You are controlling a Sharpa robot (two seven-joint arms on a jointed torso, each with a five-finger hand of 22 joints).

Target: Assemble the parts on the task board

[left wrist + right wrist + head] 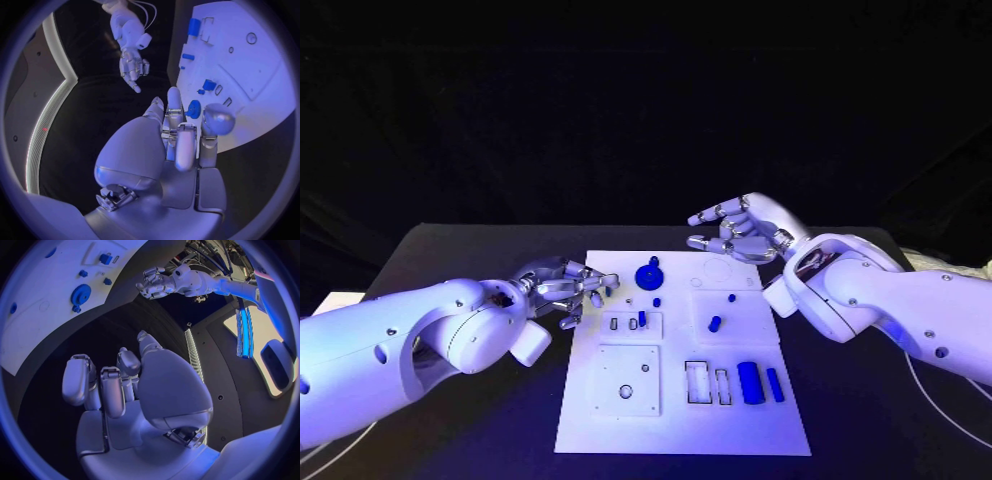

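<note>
The white task board (682,425) lies in the middle of the black table. A blue gear (649,276) stands near its far edge, with a few small blue pieces (714,323) scattered behind the middle. Two long blue blocks (762,383) lie side by side at the board's right. My left hand (567,288) hovers at the board's far left edge, fingers loosely bent and apart, holding nothing. My right hand (740,232) hangs just beyond the far edge, fingers half curled, empty. The left wrist view shows my left hand (181,145) near the gear (194,108).
Rectangular and round recesses (627,380) are cut in the board's near half. Bare black table (473,250) surrounds the board on all sides. In the right wrist view, the board (37,315) and the gear (80,294) lie beyond my right hand (119,385).
</note>
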